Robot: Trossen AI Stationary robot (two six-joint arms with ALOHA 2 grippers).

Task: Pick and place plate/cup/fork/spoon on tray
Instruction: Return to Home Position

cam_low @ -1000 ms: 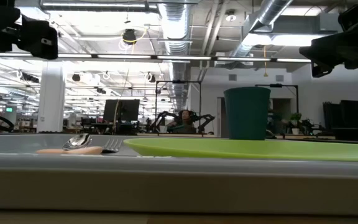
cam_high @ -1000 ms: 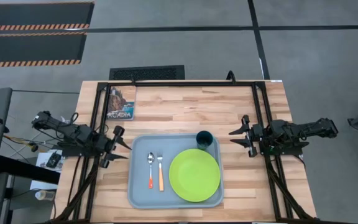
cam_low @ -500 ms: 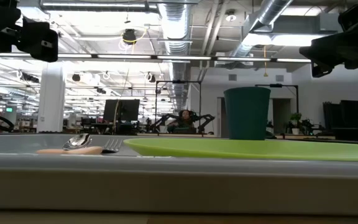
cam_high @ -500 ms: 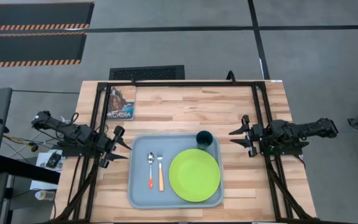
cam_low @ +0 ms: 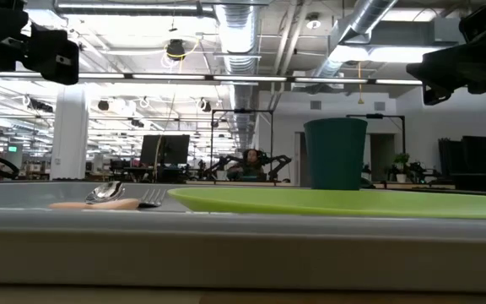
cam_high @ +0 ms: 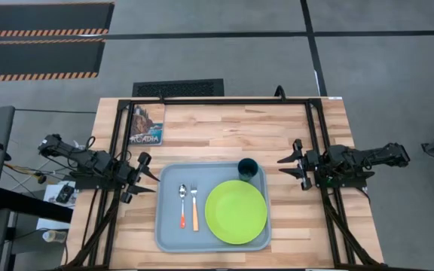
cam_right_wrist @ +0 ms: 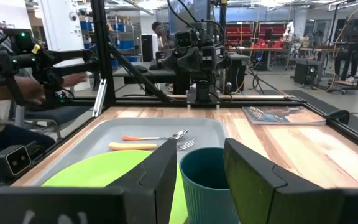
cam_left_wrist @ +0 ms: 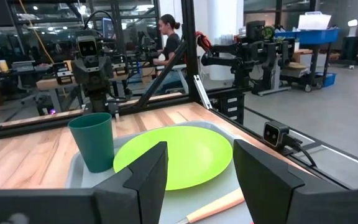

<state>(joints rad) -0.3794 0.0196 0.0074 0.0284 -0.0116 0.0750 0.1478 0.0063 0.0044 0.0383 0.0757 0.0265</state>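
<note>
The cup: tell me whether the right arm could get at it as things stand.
Probably yes. The cup stands upright in the tray's far right corner, beside the plate, and the open right gripper faces it across bare table with nothing between.

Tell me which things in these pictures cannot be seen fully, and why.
- Fork: left wrist view shows only part of the handle; the picture's bottom edge cuts off the head end.
- Spoon: low view shows only the bowl above the tray rim.
- Plate: right wrist view, partly behind the fingers and cup.
</note>
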